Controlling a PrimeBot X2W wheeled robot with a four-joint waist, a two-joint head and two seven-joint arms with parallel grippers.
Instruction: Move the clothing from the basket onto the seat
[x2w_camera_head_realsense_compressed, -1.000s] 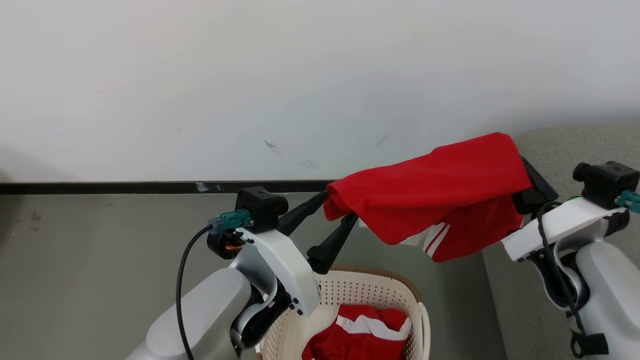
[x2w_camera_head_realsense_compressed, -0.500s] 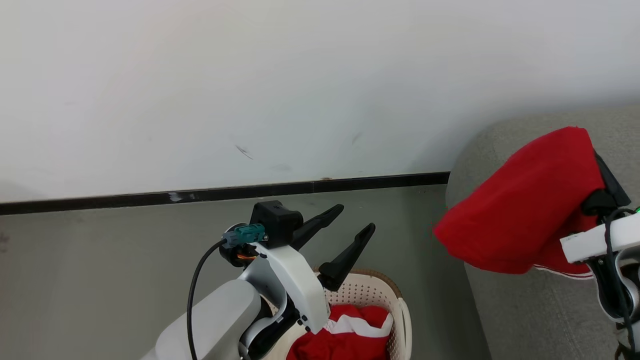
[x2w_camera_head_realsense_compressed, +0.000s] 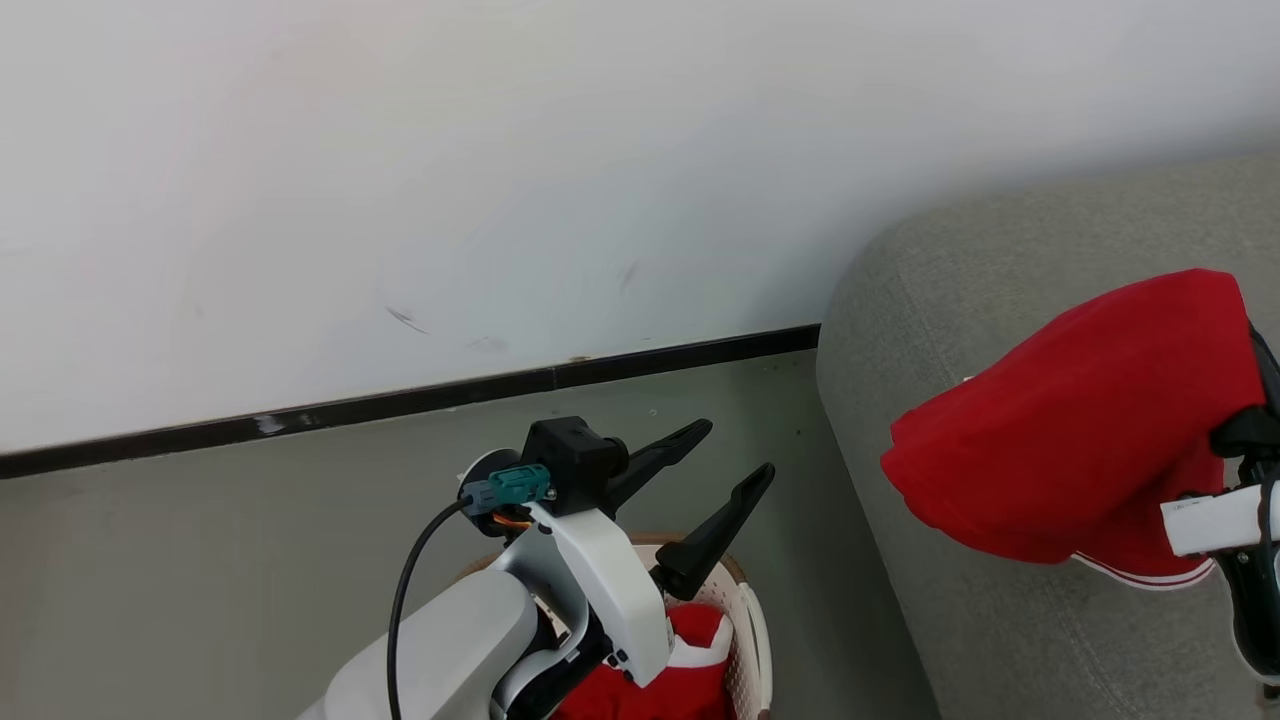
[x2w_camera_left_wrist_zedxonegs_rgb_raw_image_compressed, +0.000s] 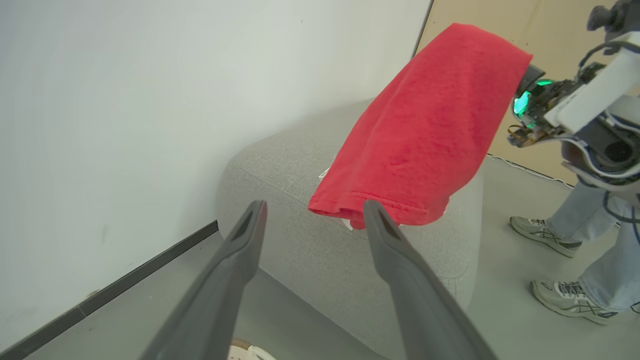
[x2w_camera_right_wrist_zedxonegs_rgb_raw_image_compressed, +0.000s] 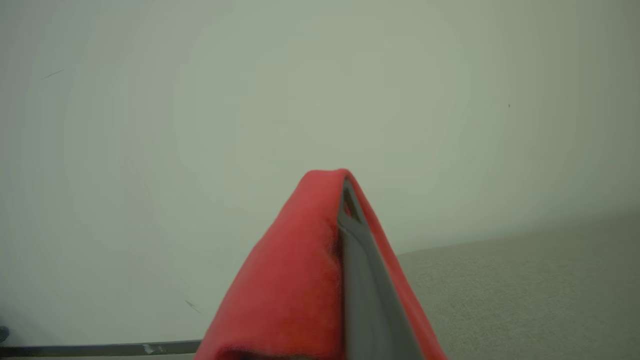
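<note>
The head camera looks steeply down from above at the floor (x2w_camera_head_realsense_compressed: 200, 560) and the seat (x2w_camera_head_realsense_compressed: 1000, 620). The left wrist camera faces that seat from low beside it; both catch the red garment (x2w_camera_head_realsense_compressed: 1080, 440). The right wrist camera sits right behind the garment, facing the wall (x2w_camera_right_wrist_zedxonegs_rgb_raw_image_compressed: 320, 75).

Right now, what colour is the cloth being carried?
The clothing is bright red, clearest in left wrist view.

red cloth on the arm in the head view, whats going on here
The right gripper holds a red garment over the grey seat, not yet released. The left gripper hangs open and empty above the basket, where more red clothing lies.
</note>
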